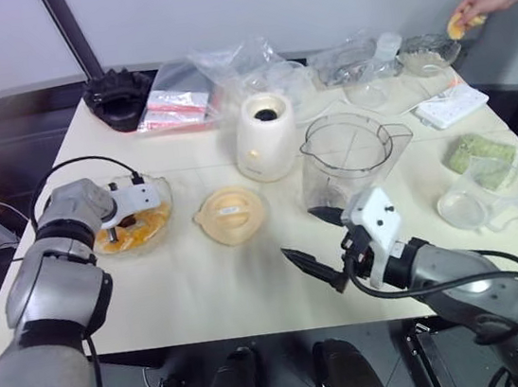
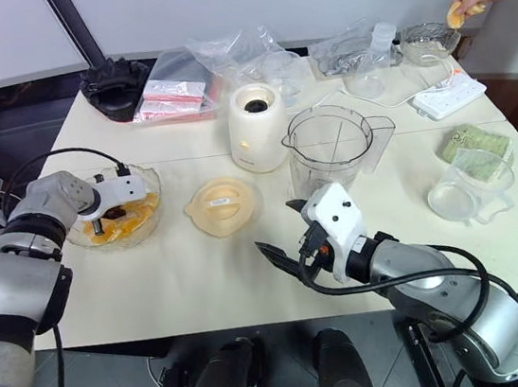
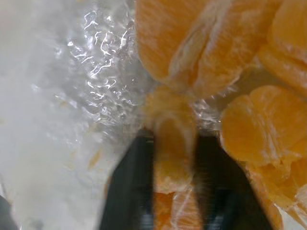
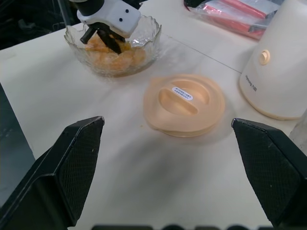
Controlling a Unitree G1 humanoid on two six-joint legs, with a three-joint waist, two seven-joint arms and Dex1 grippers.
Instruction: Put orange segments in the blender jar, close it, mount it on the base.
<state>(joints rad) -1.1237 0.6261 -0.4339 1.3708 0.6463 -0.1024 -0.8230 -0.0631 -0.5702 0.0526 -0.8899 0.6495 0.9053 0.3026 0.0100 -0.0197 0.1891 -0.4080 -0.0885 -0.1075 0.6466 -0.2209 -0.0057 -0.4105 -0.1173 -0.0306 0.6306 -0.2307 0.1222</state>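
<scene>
We see a big cream table [image 1: 206,296] with many things on it. The blender jar [image 1: 345,158] is clear and stands open near the middle of the table, a bit toward the right edge. Just beside it, on its left, stands the base [image 1: 265,137], cream-white with a dark round hole on top. It has a round knob and a line of small grey writing on its side, too small for us to read.

In front of the base lies the flat pale-orange lid [image 1: 231,213]. It has a small white sticker with tiny dark writing we cannot read.

Near the left edge sits a bumpy glass bowl [image 1: 161,209] with the orange segments [image 4: 115,60] in it. The left gripper [image 4: 101,38] reaches down into the bowl. In the left wrist view its two black fingers [image 3: 127,187] are squeezed on one orange segment [image 3: 170,153], with more segments piled just beside it.

The right gripper [image 1: 328,246] hangs over the table, in front of the jar. Its jaws stand wide apart and hold nothing.

At the back edge we see a black ridged round object [image 1: 118,97], clear plastic bags [image 1: 215,75] with red and white packs, and small clear cups. A white power strip [image 1: 451,109] lies near the back right corner. A person's hand [image 1: 475,5] holds a yellow thing there.
</scene>
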